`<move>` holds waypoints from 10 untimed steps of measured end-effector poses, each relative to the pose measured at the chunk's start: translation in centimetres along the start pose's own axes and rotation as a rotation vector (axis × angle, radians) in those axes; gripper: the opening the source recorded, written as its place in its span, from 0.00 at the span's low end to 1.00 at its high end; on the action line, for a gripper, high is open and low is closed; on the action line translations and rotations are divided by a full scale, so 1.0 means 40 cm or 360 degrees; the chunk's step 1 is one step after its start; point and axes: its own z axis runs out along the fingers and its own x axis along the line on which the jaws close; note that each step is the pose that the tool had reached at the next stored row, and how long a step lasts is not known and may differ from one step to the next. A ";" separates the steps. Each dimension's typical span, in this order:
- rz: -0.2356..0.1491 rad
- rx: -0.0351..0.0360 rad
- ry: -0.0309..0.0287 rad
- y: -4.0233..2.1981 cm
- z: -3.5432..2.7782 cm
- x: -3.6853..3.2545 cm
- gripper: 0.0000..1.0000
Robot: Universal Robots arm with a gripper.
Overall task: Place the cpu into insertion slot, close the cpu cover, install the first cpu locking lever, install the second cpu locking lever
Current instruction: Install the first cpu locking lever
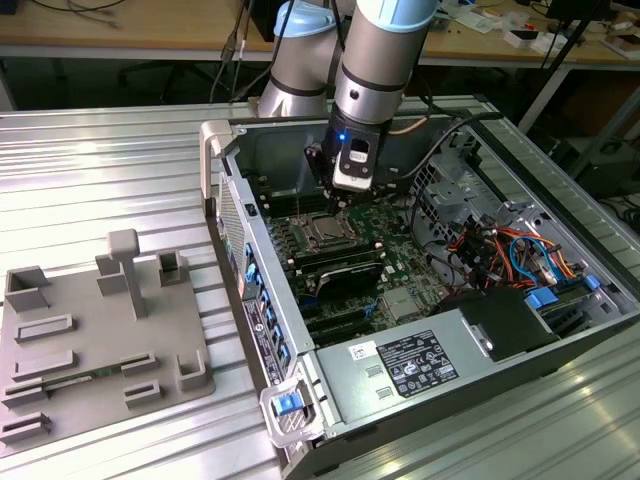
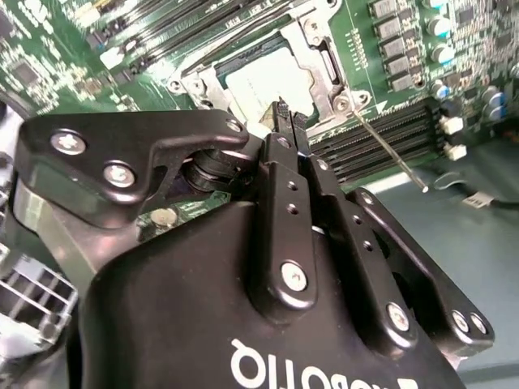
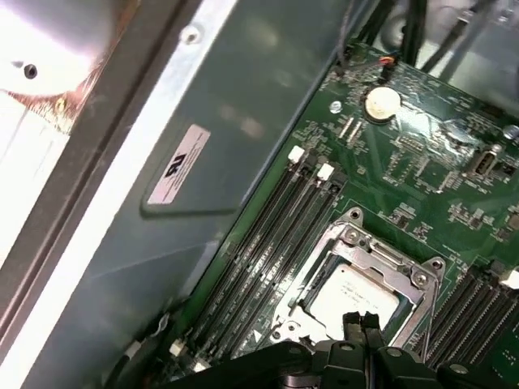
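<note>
On the slatted metal worktop (image 1: 120, 150), an open computer case (image 1: 250, 270) was laid on its side, with a grey moulded tray (image 1: 100, 340) beside it at the exterior view's left. The robot arm (image 1: 385, 50) was reached down into the case over the green motherboard (image 1: 400, 250).

The tool (image 2: 284, 113) was held just above one edge of the insertion slot (image 1: 310, 228). It was almost closed, its fingers (image 2: 276, 194) a narrow gap apart.

The cpu cover (image 3: 381, 255) was seen lying flat on the slot. The cpu (image 3: 353, 292) was seated flat inside it, metal top upward and framed by the cover's square hole. Being square, it had no long axis, and its edges were lined up with the long black memory slots (image 3: 268, 251) on either side.

A thin lever rod (image 2: 389, 154) was seen slanting away from one socket corner, across the neighbouring memory slots.
</note>
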 end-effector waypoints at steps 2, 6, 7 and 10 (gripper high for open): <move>-0.0102 -0.0001 0.00022 0.000 0.000 0.000 0.15; -0.0242 -0.0002 0.00047 0.000 0.000 0.000 0.15; -0.0290 -0.0003 0.00056 0.000 0.000 0.000 0.15; -0.0381 -0.0004 0.00070 0.000 0.000 0.000 0.15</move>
